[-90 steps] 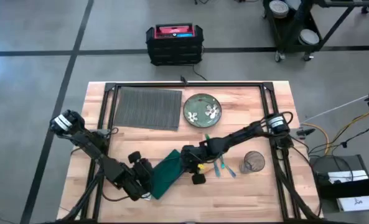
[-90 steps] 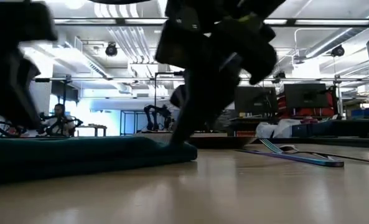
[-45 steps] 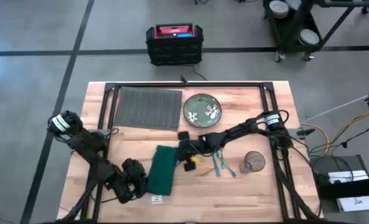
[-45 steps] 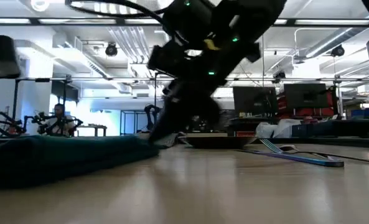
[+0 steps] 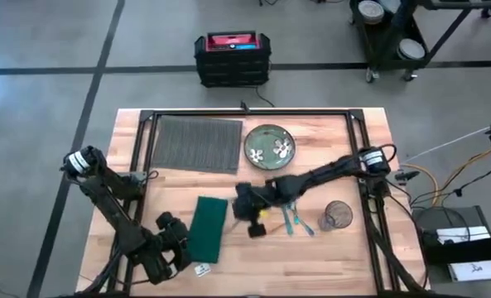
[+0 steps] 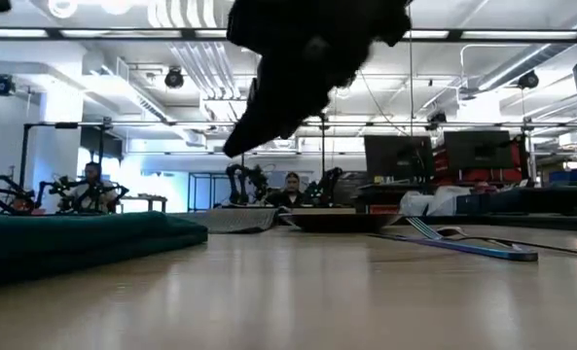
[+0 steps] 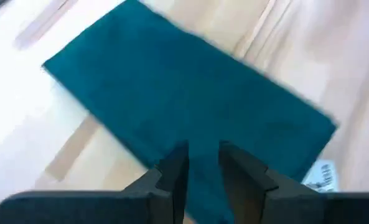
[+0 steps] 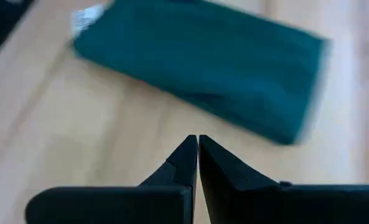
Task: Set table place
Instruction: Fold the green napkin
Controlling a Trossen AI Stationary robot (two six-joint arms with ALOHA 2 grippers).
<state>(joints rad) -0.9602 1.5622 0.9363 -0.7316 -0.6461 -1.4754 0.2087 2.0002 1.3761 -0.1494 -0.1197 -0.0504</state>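
The dark green napkin (image 5: 209, 228) lies folded flat on the table (image 5: 328, 257), its long side running near to far, with a white tag (image 5: 202, 268) at its near end. My left gripper (image 5: 181, 241) hovers at the napkin's left edge, fingers a narrow gap apart (image 7: 203, 152) over the cloth, touching nothing. My right gripper (image 5: 238, 202) is shut (image 8: 197, 140), raised off the table to the right of the napkin's far end. The ribbed grey placemat (image 5: 197, 143) lies at the far left, with the green flowered plate (image 5: 269, 146) beside it on the bare wood.
Blue-handled cutlery (image 5: 291, 219) lies right of the right gripper, and a clear glass (image 5: 338, 214) stands further right. The black frame rail (image 5: 253, 114) runs along the far edge. Bare wood shows along the near edge.
The napkin lay slanted with both grippers at it. It now lies straight and flat, shifted a little toward the table's left. My left gripper has drawn back toward the near left edge. My right gripper has risen but barely moved across the table.
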